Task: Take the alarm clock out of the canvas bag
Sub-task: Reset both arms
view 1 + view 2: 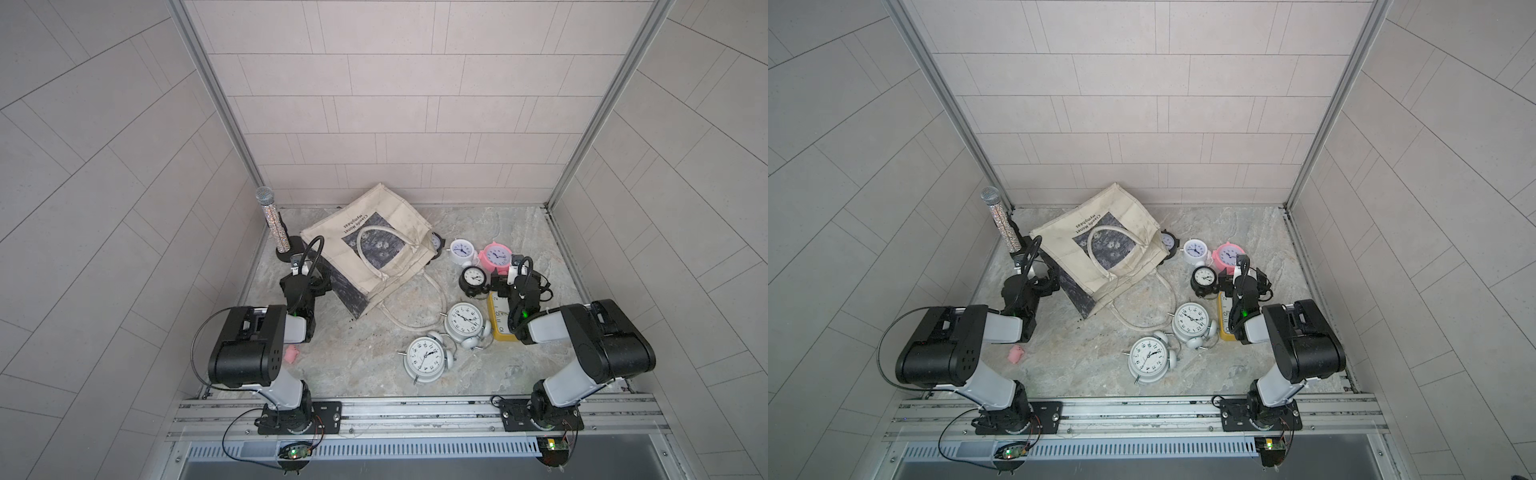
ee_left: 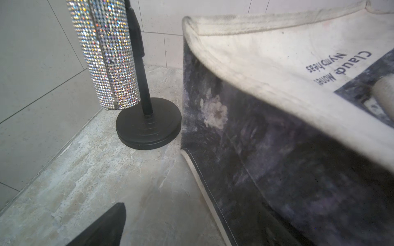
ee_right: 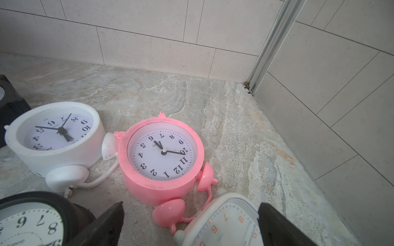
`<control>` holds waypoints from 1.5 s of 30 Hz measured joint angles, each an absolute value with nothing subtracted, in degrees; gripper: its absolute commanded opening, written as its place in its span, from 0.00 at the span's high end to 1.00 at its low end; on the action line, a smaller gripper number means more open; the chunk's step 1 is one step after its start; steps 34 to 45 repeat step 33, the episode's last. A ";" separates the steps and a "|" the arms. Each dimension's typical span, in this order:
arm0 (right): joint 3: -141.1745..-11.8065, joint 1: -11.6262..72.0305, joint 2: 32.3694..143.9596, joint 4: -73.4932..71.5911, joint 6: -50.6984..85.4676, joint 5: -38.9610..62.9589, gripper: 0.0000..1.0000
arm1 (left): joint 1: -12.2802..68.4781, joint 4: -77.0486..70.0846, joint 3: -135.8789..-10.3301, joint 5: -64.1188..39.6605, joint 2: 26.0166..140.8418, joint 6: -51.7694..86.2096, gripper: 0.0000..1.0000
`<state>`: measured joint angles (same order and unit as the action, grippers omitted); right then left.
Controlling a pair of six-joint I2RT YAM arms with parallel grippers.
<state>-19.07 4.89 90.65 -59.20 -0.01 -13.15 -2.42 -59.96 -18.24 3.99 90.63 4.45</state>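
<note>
A grey marbled bench (image 1: 353, 374) sits between pale tiled walls. The canvas bag (image 1: 374, 232) lies slumped on its side, and at its mouth a dark-rimmed alarm clock (image 1: 437, 241) peeks out, half hidden by the rim. I cannot tell whether it sits inside or just behind the cloth. It looks hard, light and smooth, so a hold across the round body seems safer than the bells. The bag is limp and would likely drag along, so its rim may need pinning.

Other clocks (image 1: 461, 322) lie beyond the mouth. The right arm (image 1: 519, 291) hangs among them, jaws spread, nothing pinched. The left arm (image 1: 297, 291) is at the bag's dark end panel, beside a glittery microphone (image 1: 272, 220). Its jaws look spread: one finger (image 2: 102, 225) is bare, the other hidden by cloth.
</note>
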 measured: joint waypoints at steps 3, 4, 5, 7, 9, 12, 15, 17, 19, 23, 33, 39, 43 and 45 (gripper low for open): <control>-19.07 4.89 90.65 -59.13 -0.01 -13.15 0.01 | -2.42 -66.59 -12.71 4.89 91.05 4.56 0.00; -19.07 4.89 90.65 -59.11 -0.01 -13.15 0.00 | -2.42 -67.00 -11.73 5.13 91.37 4.58 0.00; -19.07 4.89 90.65 -59.09 -0.01 -13.17 0.01 | -2.42 -67.00 -11.44 5.34 91.77 4.58 0.00; -19.07 4.89 90.65 -59.07 -0.01 -13.15 0.00 | -2.42 -67.11 -11.84 5.41 91.92 4.58 0.00; -19.07 4.89 90.65 -59.00 -0.01 -13.15 0.00 | -2.42 -66.74 -12.82 5.41 91.88 4.56 0.00; -19.07 4.89 90.65 -58.89 -0.01 -13.15 0.01 | -2.31 -63.61 -15.55 5.85 91.61 4.64 0.00; -19.07 4.89 90.65 -58.87 -0.01 -13.15 0.01 | -2.09 -61.69 -18.04 6.07 91.57 4.62 0.00; -19.07 4.89 90.65 -58.89 -0.03 -13.15 0.00 | -1.76 -60.16 -19.00 6.31 91.48 4.54 0.00; -19.07 4.89 90.65 -58.87 -0.01 -13.15 0.00 | -1.23 -58.15 -19.84 7.03 91.48 4.38 0.00; -19.07 4.89 90.65 -58.87 -0.01 -13.15 0.00 | -0.14 -56.23 -20.45 8.21 91.48 3.97 0.00; -19.07 4.89 90.65 -58.87 -0.01 -13.15 0.00 | 0.14 -55.31 -20.45 9.19 91.48 3.73 0.00; -19.07 4.89 90.65 -58.87 -0.01 -13.15 0.00 | 0.14 -55.31 -20.45 9.19 91.48 3.73 0.00; -19.07 4.89 90.65 -58.87 -0.01 -13.15 0.00 | 0.14 -55.31 -20.45 9.19 91.48 3.73 0.00; -19.07 4.89 90.65 -58.87 -0.01 -13.15 0.00 | 0.14 -55.31 -20.45 9.19 91.48 3.73 0.00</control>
